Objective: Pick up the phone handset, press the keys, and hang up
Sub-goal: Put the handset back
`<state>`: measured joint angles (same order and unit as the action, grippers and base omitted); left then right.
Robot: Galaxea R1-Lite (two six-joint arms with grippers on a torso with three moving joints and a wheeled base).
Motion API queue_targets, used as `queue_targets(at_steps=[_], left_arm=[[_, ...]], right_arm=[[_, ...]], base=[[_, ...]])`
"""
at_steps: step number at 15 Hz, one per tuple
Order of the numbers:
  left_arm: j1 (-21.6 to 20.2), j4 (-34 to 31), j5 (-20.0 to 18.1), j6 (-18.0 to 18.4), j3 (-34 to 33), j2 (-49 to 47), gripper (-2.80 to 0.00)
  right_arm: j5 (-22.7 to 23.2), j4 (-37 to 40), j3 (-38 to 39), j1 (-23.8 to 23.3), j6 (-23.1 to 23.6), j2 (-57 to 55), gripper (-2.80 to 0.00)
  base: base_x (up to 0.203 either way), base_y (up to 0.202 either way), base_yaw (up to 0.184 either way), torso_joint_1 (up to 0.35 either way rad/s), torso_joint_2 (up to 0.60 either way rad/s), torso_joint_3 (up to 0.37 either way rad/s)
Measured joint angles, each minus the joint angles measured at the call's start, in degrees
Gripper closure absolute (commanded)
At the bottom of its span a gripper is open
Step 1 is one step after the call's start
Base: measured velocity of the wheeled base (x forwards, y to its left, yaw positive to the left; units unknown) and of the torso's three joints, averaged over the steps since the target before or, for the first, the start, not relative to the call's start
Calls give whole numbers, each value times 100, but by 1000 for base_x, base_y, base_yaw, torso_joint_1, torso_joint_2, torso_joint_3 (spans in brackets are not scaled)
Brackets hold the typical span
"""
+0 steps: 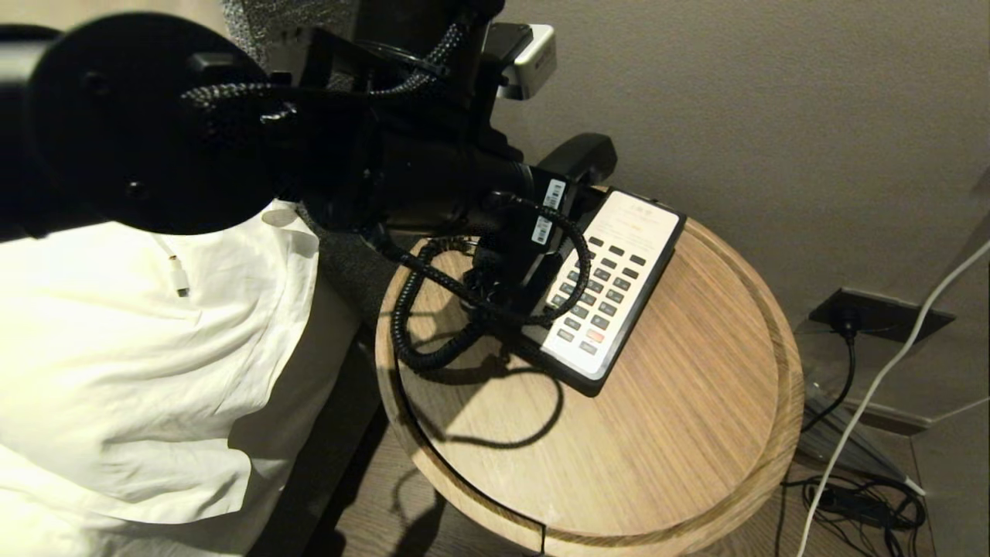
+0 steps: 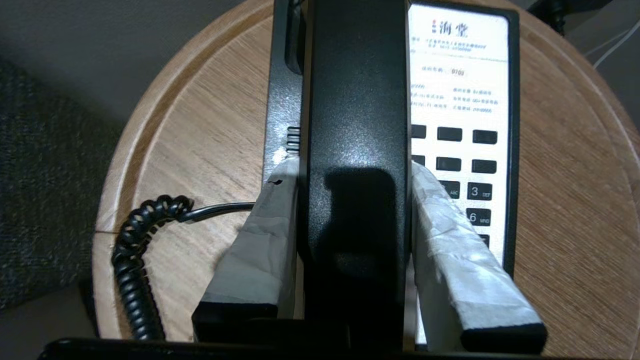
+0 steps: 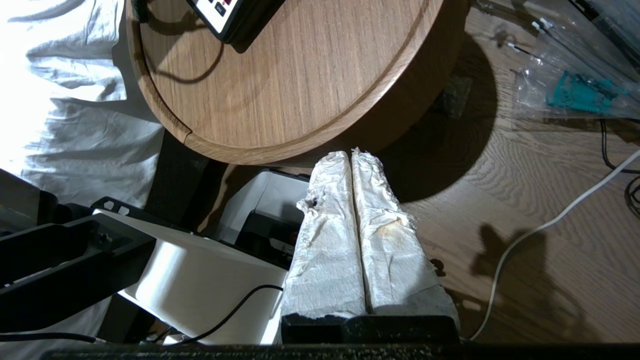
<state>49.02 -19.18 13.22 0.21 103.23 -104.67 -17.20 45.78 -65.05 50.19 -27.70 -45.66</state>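
The right gripper (image 3: 351, 156), fingers pressed together and empty, hangs over the wooden floor (image 3: 525, 200) below the round table (image 3: 310, 95). Over the table, the left gripper (image 2: 354, 167) clamps its 2 taped fingers (image 2: 260, 240) on either side of the phone handset (image 2: 356, 125), which is held up above the phone base (image 2: 277, 100). The coiled cord (image 2: 132, 260) loops over the tabletop.

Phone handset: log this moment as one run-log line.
left gripper: jaws shut on phone handset over base | keys: unpressed | right gripper: jaws shut, idle beside round table
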Motion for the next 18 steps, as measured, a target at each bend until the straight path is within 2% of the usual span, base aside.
queue_targets(at_steps=[11, 18], left_arm=[[-92, 690, -56, -16, -1041, 126, 0], [-197, 1039, -272, 0, -1520, 218, 0]], right_arm=[[64, -33, 17, -5, -9, 4, 0], [117, -39, 45, 0, -9, -31, 0]], base=[[0, 0, 0, 0, 0, 0], [0, 0, 0, 0, 0, 0]])
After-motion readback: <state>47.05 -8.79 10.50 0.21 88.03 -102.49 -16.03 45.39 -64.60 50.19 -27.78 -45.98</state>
